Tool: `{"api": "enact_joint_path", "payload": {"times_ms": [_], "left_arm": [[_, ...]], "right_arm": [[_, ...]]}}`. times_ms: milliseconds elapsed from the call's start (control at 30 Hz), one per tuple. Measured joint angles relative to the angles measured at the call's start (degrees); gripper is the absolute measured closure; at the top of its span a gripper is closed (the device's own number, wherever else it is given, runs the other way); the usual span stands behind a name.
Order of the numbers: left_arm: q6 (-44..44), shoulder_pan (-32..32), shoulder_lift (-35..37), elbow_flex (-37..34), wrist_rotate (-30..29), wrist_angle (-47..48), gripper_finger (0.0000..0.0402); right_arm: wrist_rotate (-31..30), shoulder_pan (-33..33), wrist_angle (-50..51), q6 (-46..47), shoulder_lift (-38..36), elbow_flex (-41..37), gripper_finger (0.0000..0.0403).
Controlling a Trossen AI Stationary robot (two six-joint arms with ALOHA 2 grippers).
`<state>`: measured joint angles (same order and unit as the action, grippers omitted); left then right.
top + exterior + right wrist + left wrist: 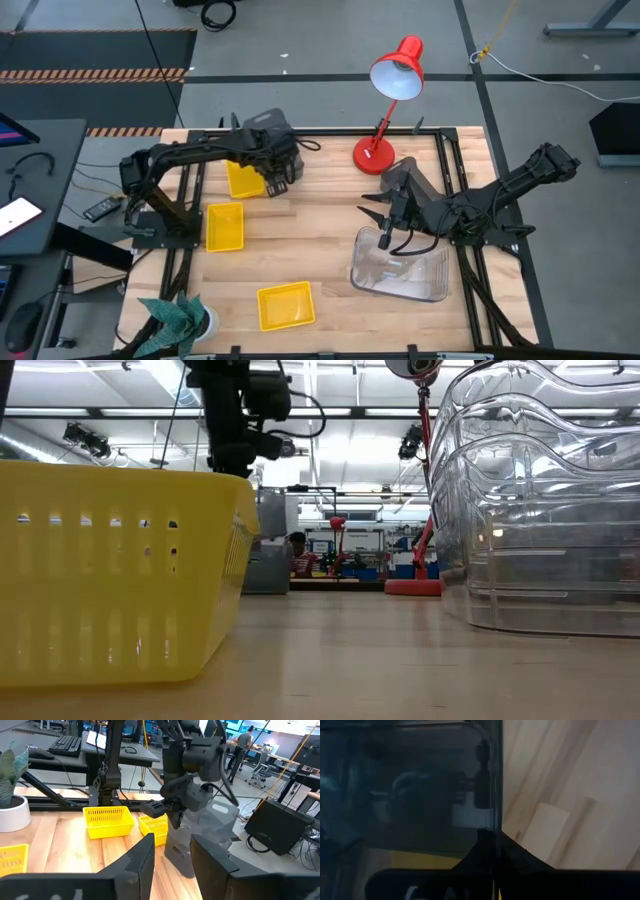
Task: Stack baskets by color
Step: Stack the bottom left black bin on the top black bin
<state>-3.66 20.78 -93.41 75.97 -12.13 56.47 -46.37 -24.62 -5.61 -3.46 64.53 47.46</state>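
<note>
Baskets of bright yellow plastic (224,226) sit on the wooden desk (320,235). Left pincer (277,186) grips a dark grey basket (272,140) at eleven o'clock. Right pincer (386,237) stands partly open over clear baskets (400,273).

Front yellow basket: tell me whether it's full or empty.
Empty. The high view looks straight into the front yellow basket and shows only its bare yellow floor.
</note>
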Motion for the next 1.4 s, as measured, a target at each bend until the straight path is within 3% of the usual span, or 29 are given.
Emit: {"api": "enact_joint_path", "payload": {"times_ms": [700, 1167, 1400], "left_arm": [[4.4, -2.2, -4.7, -1.4, 13.2, 2.8, 0.0398], [9.0, -12.8, -6.6, -1.3, 12.8, 1.9, 0.0394], [10.0, -16.7, -6.7, -1.3, 11.8, 0.7, 0.0349]], "right_arm": [[0.1, 0.1, -0.2, 0.4, 0.0, 0.0, 0.0273], [0.0, 0.2, 0.2, 0.3, 0.0, 0.0, 0.0273], [-2.0, 0.2, 3.5, 4.3, 0.0, 0.0, 0.0273]]}}
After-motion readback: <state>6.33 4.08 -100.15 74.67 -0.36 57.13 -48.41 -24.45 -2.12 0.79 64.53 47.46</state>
